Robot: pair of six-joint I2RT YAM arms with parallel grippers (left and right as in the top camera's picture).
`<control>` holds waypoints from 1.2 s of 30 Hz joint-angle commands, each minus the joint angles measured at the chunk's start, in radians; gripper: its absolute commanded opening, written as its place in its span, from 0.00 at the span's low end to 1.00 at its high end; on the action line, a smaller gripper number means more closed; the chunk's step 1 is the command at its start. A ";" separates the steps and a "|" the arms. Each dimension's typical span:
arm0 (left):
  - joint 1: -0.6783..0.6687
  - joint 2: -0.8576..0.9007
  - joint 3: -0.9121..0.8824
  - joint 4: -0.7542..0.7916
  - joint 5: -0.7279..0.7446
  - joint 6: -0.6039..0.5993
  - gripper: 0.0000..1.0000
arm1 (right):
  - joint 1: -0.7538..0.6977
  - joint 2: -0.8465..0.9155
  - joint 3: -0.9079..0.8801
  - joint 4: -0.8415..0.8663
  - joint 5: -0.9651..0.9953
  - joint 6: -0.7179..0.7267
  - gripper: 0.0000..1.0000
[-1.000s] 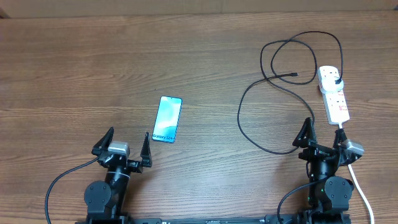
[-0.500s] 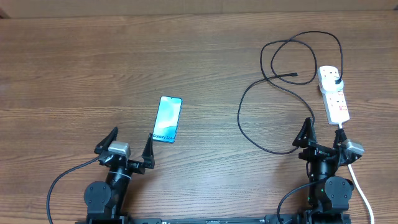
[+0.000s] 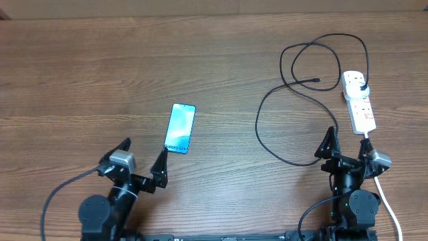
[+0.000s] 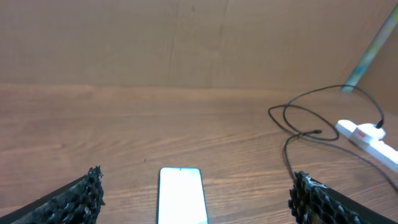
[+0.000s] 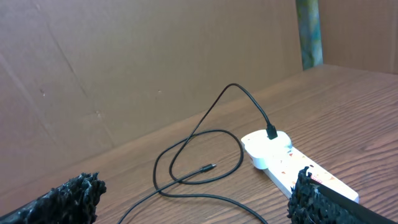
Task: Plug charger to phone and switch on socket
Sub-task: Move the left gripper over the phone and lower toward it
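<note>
The 2 pincers stand wide open at the near edge of the table (image 3: 80, 67). The left gripper (image 3: 144, 148) faces the phone (image 3: 180, 128), which lies flat just ahead with its screen lit. Beyond the right gripper (image 3: 348, 139), the socket (image 3: 359, 102) holds the charger (image 3: 267, 134) plug, and the cable loops well apart from the phone.

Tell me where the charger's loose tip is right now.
Overhead, the charger tip lies on the right side of the table, just left of the socket, far from the phone.
</note>
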 commanded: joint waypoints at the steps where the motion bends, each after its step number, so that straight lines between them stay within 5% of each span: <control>1: 0.004 0.110 0.111 -0.029 0.029 -0.021 1.00 | -0.005 -0.010 -0.011 0.006 -0.001 -0.005 1.00; 15: -0.035 0.752 0.785 -0.457 0.021 -0.021 1.00 | -0.005 -0.010 -0.011 0.006 -0.001 -0.005 1.00; 21: -0.203 0.993 1.044 -0.674 -0.221 -0.037 1.00 | -0.005 -0.010 -0.011 0.006 -0.001 -0.005 1.00; 26: -0.354 1.144 1.129 -0.751 -0.380 -0.046 1.00 | -0.005 -0.010 -0.011 0.006 -0.001 -0.005 1.00; 36: -0.401 1.387 1.125 -0.797 -0.350 -0.042 1.00 | -0.005 -0.010 -0.011 0.006 -0.001 -0.005 1.00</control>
